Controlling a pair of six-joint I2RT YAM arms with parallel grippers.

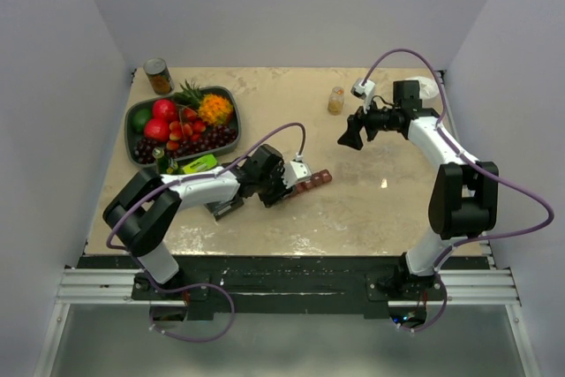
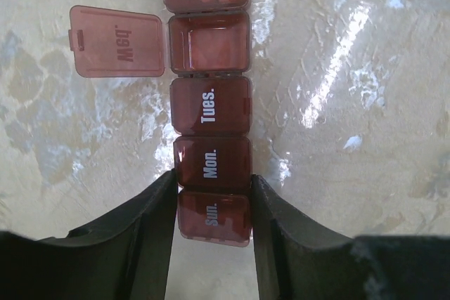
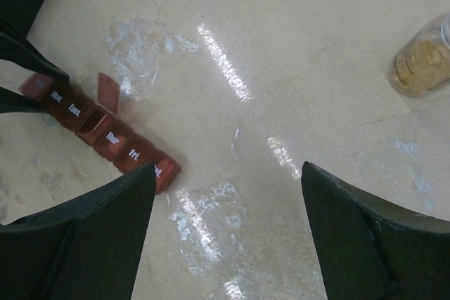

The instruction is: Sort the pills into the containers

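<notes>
Containers: the containers (image 2: 211,103), a dark red strip, lie centre-left in the top view. They look light, stiff and slick, best pinched across the narrow sides.
Left gripper: the left gripper (image 2: 213,182) is clamped on the Sun. end.
Wed. lid (image 2: 118,40): open, with a thin hinge.
Pills: the pills (image 3: 420,67) are in a clear, tippy bottle at upper right.
Right gripper: the right gripper (image 3: 228,170) has its fingers wide apart and holds nothing.
Around: the fruit bowl (image 1: 132,121) and tin can (image 1: 158,76) sit close together at upper left.

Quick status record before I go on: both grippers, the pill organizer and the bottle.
left gripper: fingers closed on the Sun. end of the pill organizer
right gripper: open, holding nothing, above the table
pill organizer: flat on the table; Wed. lid flipped open, Sun., Mon., Tues. lids shut
pill bottle: upright at the far side, apart from both grippers, pills inside
</notes>
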